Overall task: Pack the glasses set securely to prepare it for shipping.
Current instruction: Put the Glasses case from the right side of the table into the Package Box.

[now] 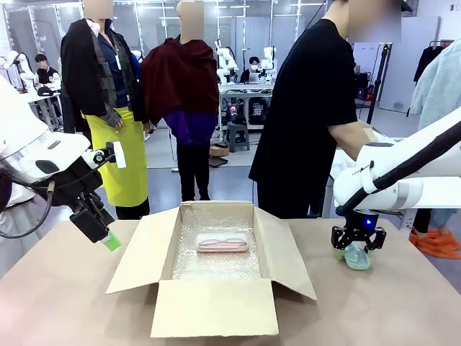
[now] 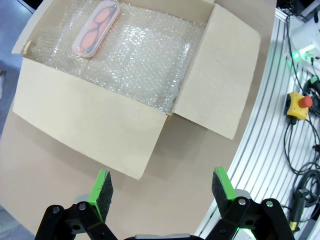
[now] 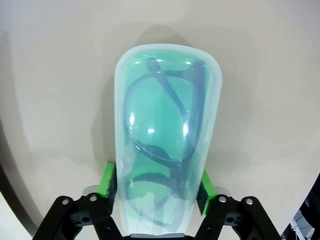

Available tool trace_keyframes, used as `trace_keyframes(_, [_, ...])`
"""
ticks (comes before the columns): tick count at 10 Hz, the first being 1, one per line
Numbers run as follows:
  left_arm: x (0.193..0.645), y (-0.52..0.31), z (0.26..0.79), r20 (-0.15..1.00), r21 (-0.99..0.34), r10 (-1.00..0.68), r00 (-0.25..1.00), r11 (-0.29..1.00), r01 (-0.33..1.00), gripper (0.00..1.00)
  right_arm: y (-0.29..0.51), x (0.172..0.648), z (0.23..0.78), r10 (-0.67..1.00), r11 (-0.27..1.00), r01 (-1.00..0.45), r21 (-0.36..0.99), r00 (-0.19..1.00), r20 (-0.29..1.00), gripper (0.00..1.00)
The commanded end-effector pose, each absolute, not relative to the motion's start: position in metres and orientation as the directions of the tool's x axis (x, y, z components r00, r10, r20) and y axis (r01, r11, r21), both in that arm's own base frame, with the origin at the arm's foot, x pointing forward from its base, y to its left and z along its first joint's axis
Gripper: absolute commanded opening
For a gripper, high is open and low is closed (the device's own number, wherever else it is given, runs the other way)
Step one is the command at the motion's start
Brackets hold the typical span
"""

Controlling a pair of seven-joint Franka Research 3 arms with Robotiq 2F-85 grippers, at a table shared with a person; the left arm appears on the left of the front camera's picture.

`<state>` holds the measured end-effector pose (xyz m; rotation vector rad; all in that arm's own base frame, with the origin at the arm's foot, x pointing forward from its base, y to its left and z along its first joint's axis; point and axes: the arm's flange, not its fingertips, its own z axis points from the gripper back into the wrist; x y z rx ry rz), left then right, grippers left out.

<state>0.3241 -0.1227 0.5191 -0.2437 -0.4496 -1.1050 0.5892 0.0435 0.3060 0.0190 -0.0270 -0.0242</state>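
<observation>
The brown table (image 1: 57,303) bears an open cardboard box (image 1: 216,310) and a mint green case (image 1: 358,257).

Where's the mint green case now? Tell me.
In the front view, the mint green case is right of the cardboard box, held between the right gripper's jaws.

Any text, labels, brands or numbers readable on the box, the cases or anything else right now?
None can be read.
The cardboard box, pink case and mint green case show no print.
A faint marking on the right arm is too small to read.
</observation>
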Motion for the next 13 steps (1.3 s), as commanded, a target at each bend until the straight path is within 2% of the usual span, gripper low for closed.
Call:
trace_keyframes(1, [0.322,-0.121,0.519,0.472,0.019,-0.801,0.367,0.426,0.904,1.00,0.044,0.590,0.308,-0.068,0.998,0.068,0.016,0.998,0.014,0.56])
trace_keyframes(2, [0.322,-0.121,0.519,0.472,0.019,-0.801,0.367,0.426,0.904,1.00,0.042,0.589,0.311,-0.080,0.996,0.080,0.026,0.997,0.000,0.49])
trace_keyframes(3, [0.322,-0.121,0.519,0.472,0.019,-0.801,0.367,0.426,0.904,1.00,0.043,0.589,0.312,-0.084,0.996,0.084,0.012,0.996,-0.011,0.53])
trace_keyframes(4, [0.322,-0.121,0.519,0.472,0.019,-0.801,0.367,0.426,0.904,1.00,0.043,0.588,0.316,-0.088,0.996,0.088,0.011,0.996,-0.026,0.29])
trace_keyframes(7, [0.322,-0.121,0.519,0.472,0.019,-0.801,0.367,0.426,0.904,1.00,0.044,0.583,0.350,-0.055,0.998,0.055,0.018,0.998,0.012,0.29])
trace_keyframes(9, [0.322,-0.121,0.519,0.472,0.019,-0.801,0.367,0.426,0.904,1.00,0.054,0.566,0.397,0.104,0.994,-0.104,-0.015,0.995,0.000,0.29])
trace_keyframes(11, [0.322,-0.121,0.519,0.472,0.019,-0.801,0.367,0.426,0.904,1.00,0.061,0.556,0.417,0.136,0.991,-0.136,-0.020,0.990,0.021,0.29])
trace_keyframes(12, [0.322,-0.121,0.519,0.472,0.019,-0.801,0.367,0.426,0.904,1.00,0.073,0.548,0.431,0.229,0.973,-0.229,-0.002,0.973,0.022,0.29])
trace_keyframes(13, [0.322,-0.121,0.519,0.472,0.019,-0.801,0.367,0.426,0.904,1.00,0.089,0.540,0.447,0.385,0.922,-0.386,0.023,0.922,0.040,0.29])
